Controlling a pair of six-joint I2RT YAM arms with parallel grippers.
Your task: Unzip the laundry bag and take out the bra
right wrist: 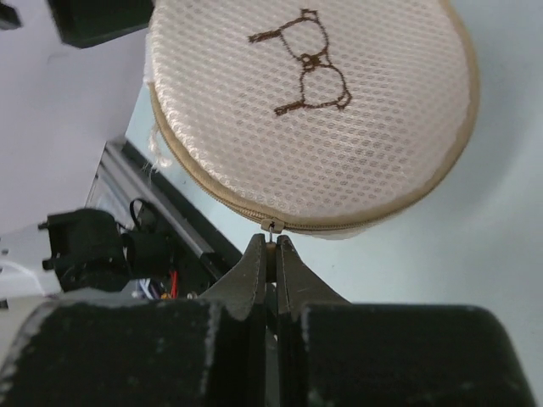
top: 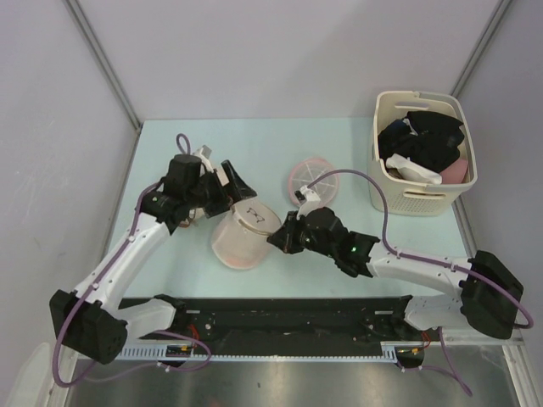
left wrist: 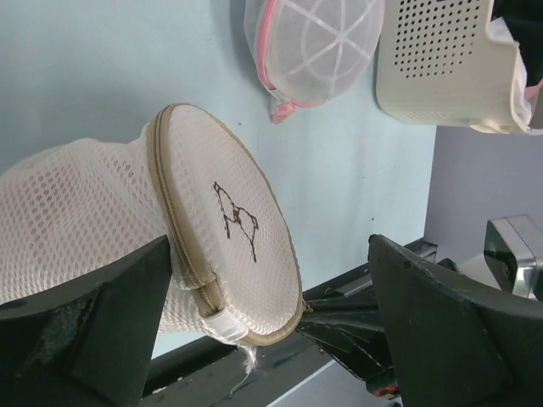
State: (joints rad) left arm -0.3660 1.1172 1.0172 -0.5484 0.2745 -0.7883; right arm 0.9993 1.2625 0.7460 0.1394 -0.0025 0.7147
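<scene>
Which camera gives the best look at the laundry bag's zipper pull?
Right wrist: the zipper pull sits centred and sharp, pinched by the right gripper at the laundry bag rim. Left wrist shows the zip seam but no clear pull; top external has it too small.

A pink disc (top: 312, 181) lies near a cream basket (top: 424, 200) of clothes (top: 427, 136).

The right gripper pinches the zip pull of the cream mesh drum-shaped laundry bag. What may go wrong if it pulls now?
1. The right gripper holds only the small metal zip pull, at its very fingertips; the pull may slip out.
2. The left gripper stands open around the cream mesh laundry bag, with a gap on one side, so the bag may slide along instead of unzipping.
</scene>
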